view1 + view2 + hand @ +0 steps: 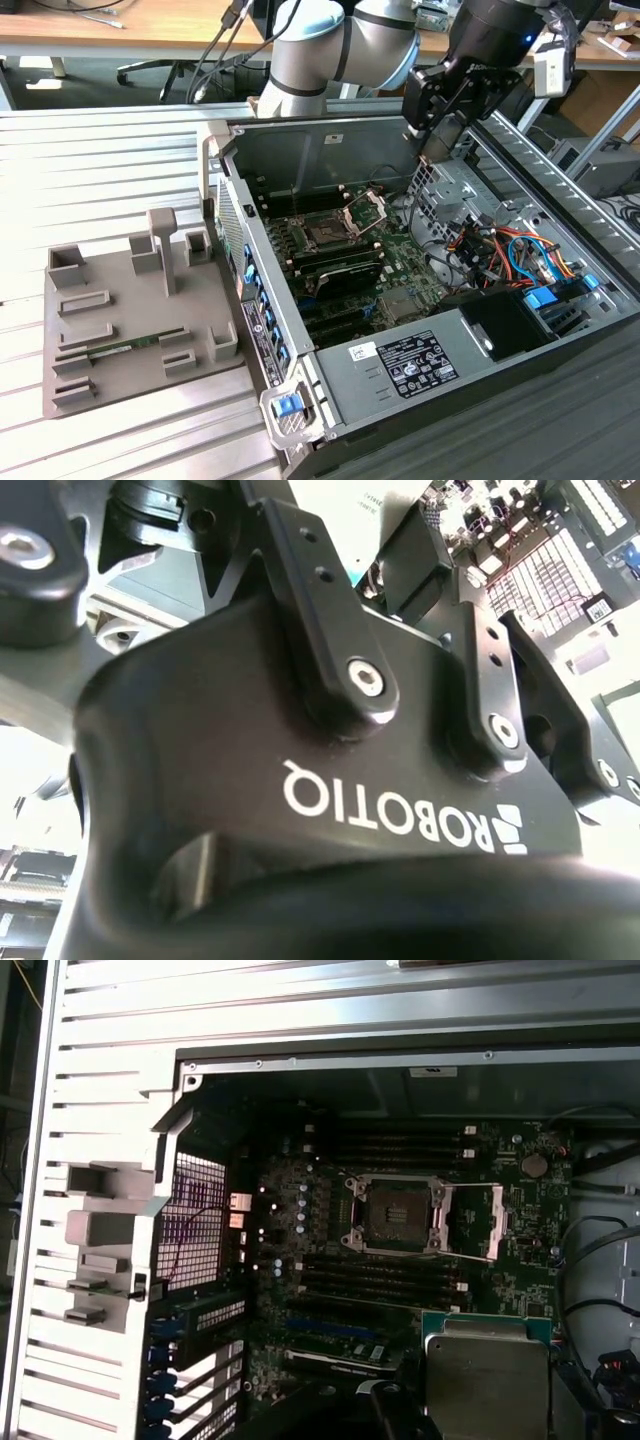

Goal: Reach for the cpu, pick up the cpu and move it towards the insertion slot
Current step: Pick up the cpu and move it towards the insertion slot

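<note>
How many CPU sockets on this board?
1. The socket sits mid-board, its metal frame hinged open toward the exterior view's right. Cables cover some of the board, so another could be hidden.

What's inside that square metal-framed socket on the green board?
The square silver-framed socket on the green motherboard shows a dark, bare centre in the first wrist view, its hinged plate swung open beside it. The pale square chip is away from the socket, nearer the camera.
</note>
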`<state>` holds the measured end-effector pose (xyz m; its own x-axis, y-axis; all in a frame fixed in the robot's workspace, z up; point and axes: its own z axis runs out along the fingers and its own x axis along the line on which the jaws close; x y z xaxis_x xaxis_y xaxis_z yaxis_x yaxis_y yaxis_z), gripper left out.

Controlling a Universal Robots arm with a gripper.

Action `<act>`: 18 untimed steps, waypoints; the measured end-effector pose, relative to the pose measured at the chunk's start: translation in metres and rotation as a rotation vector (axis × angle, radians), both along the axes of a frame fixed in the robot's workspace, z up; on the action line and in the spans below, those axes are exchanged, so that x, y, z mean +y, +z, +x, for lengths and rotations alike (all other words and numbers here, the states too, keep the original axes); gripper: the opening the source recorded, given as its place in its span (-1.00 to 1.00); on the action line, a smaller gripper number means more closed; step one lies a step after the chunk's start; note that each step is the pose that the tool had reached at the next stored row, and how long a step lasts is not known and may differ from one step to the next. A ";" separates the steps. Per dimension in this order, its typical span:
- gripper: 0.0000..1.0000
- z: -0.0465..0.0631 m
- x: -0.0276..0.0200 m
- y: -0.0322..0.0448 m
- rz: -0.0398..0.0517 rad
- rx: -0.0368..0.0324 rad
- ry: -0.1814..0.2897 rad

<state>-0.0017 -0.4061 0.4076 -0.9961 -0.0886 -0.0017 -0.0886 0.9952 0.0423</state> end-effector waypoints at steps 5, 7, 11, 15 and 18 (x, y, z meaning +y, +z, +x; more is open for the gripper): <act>0.10 -0.002 0.0000 -0.0011 0.0000 0.0000 0.000; 0.10 -0.003 0.0000 -0.0019 0.0000 0.0000 0.000; 0.10 -0.004 0.0000 -0.0028 0.0000 0.0000 0.000; 0.10 -0.004 0.0000 -0.0037 0.0000 0.0000 0.000; 0.10 -0.004 0.0000 -0.0043 0.0000 0.0000 0.000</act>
